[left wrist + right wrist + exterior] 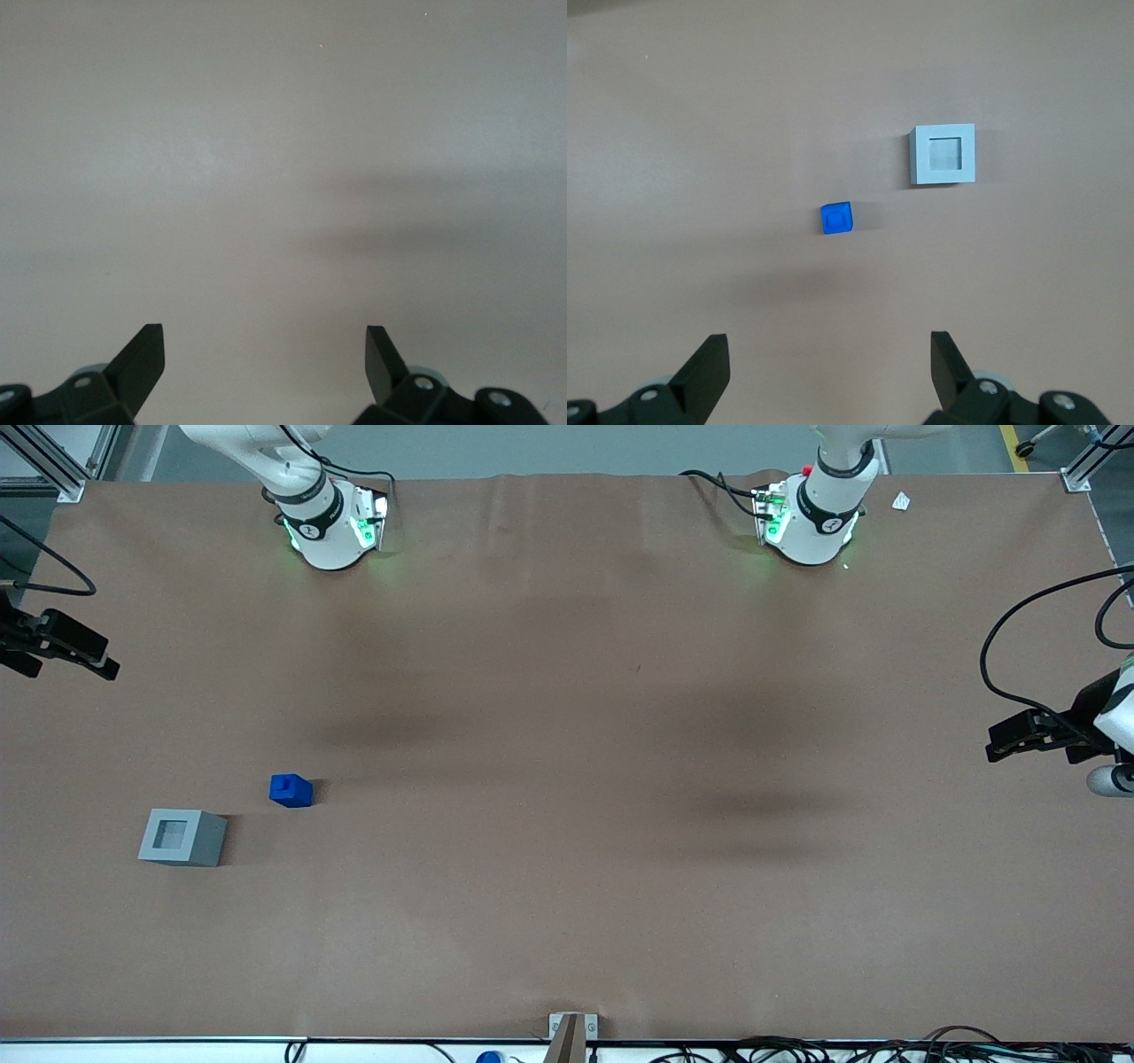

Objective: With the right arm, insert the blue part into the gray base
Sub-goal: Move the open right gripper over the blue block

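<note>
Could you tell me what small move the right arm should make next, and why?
Probably bring the gripper down over the blue part. The gripper is open and empty, high above the table, and the part sits untouched on the table, apart from the gray base, whose recess is empty. The part has to be grasped before it can be inserted.

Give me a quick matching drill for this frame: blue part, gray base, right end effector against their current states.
Things:
1. blue part
2. gray base
3. right end effector

States:
A. open, holding nothing, high above the table
B. lying loose on the table, stud up
C. nearest the front camera, recess empty

Pairs: 1-B, 2-C, 3-A
</note>
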Robot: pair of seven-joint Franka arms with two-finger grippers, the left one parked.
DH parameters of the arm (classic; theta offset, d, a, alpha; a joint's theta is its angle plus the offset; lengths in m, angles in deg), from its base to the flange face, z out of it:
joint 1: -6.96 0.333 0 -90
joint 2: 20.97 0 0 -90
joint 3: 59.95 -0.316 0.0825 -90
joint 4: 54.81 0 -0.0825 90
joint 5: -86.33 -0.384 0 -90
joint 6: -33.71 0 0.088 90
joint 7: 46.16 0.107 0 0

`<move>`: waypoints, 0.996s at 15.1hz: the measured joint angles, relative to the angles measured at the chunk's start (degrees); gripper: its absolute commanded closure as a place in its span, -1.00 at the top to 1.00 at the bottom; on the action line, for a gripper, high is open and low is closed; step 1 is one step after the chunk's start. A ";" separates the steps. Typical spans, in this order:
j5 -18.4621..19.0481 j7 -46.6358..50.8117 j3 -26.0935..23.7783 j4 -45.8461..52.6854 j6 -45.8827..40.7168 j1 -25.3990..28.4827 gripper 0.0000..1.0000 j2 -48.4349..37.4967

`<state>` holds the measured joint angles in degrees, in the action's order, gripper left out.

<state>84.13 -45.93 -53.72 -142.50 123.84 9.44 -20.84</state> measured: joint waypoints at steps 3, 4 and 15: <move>0.00 0.00 -0.02 0.00 -0.05 0.01 1.00 0.00; 0.00 0.00 -0.02 0.00 -0.05 0.00 1.00 0.01; 0.00 -0.04 -0.22 -3.38 7.15 0.30 1.00 7.42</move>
<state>84.13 -45.97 -53.94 -145.87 130.99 9.73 -13.42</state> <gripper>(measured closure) 0.000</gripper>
